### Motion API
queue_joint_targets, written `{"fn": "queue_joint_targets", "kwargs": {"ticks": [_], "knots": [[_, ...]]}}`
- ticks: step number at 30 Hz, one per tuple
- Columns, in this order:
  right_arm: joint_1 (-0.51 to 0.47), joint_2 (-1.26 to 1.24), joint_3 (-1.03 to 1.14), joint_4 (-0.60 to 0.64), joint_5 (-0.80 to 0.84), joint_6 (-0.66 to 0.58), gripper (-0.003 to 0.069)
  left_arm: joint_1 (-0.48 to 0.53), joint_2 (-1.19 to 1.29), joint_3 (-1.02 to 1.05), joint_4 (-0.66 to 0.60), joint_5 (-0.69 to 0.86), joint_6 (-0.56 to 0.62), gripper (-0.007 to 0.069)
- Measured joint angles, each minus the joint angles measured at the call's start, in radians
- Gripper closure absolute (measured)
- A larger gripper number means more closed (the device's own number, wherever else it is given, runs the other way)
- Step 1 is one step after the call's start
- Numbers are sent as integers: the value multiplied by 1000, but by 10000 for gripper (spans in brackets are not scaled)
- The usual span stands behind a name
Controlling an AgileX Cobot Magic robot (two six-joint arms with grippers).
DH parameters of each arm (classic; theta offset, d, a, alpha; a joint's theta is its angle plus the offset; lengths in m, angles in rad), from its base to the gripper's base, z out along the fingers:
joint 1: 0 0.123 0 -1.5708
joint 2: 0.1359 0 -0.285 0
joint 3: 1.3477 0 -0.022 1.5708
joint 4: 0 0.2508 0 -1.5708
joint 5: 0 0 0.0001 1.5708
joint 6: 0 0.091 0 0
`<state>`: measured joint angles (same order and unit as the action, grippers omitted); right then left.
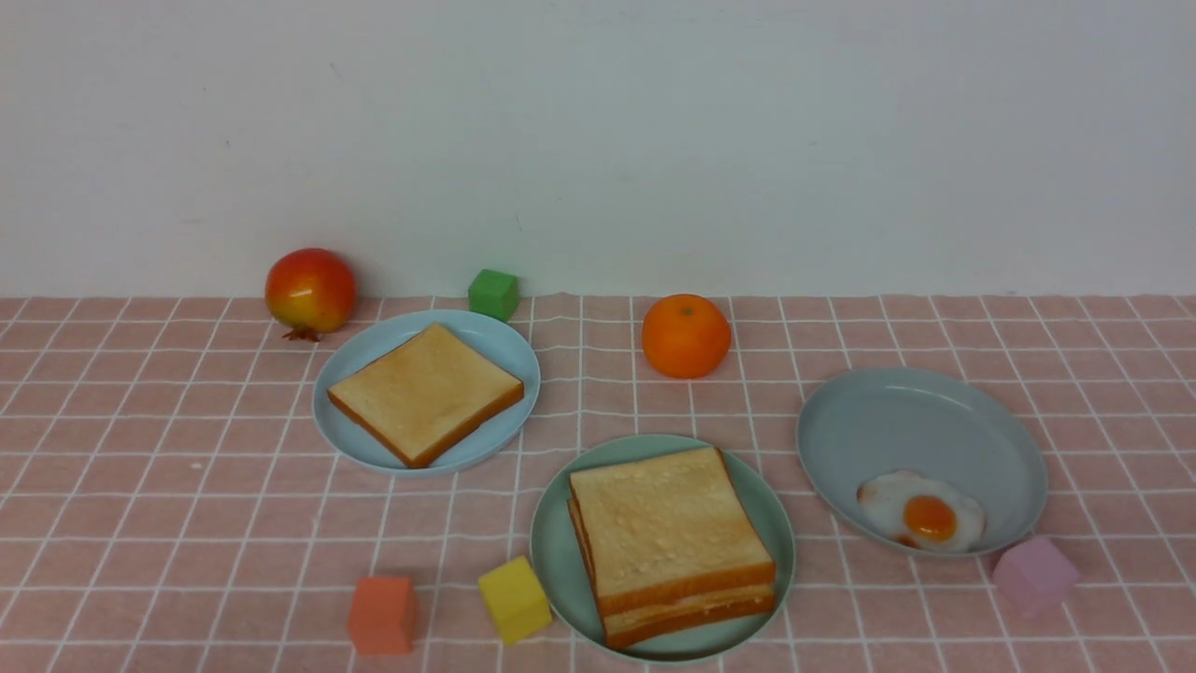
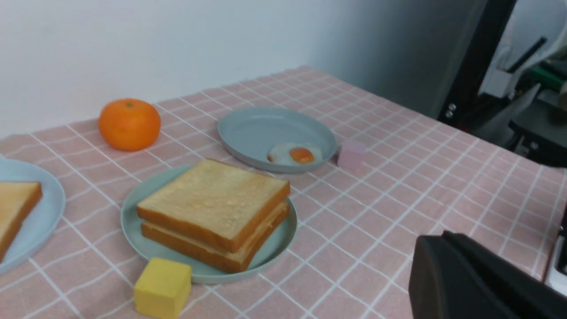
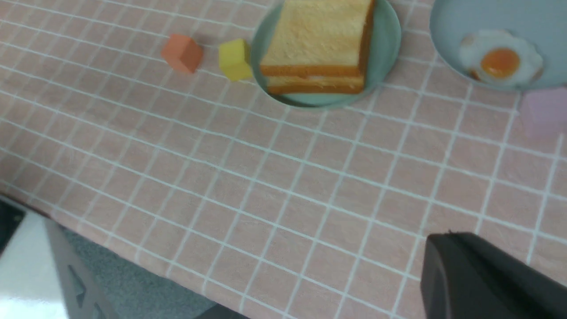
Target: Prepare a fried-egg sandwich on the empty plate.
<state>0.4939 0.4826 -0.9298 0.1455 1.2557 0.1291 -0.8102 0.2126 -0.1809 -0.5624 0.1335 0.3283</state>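
Note:
The mint-green plate (image 1: 559,551) (image 2: 133,221) (image 3: 387,40) holds two toasted bread slices (image 1: 665,523) (image 2: 212,201) (image 3: 319,35) stacked flat, with a thin pale layer between them. A fried egg (image 1: 920,512) (image 2: 294,154) (image 3: 500,60) with an orange yolk lies at the near rim of the grey-blue plate (image 1: 916,421) (image 2: 261,128). A single toast slice (image 1: 425,391) rests on the pale blue plate (image 1: 505,341). Neither arm shows in the front view. The left gripper (image 2: 443,237) and the right gripper (image 3: 447,237) are both shut and hold nothing, over bare cloth away from the plates.
A red-yellow pomegranate (image 1: 310,290), a green cube (image 1: 493,293) and an orange (image 1: 686,335) stand at the back. An orange cube (image 1: 381,613), a yellow cube (image 1: 514,598) and a pink cube (image 1: 1033,574) sit near the front. The table's near edge (image 3: 110,248) shows in the right wrist view.

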Motion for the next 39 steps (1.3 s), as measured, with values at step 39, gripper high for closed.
{"fn": "queue_joint_targets", "kwargs": {"ticks": [39], "knots": [[-391, -495, 948, -98, -846, -129, 663, 0, 0, 1, 0, 29, 0, 613]]}}
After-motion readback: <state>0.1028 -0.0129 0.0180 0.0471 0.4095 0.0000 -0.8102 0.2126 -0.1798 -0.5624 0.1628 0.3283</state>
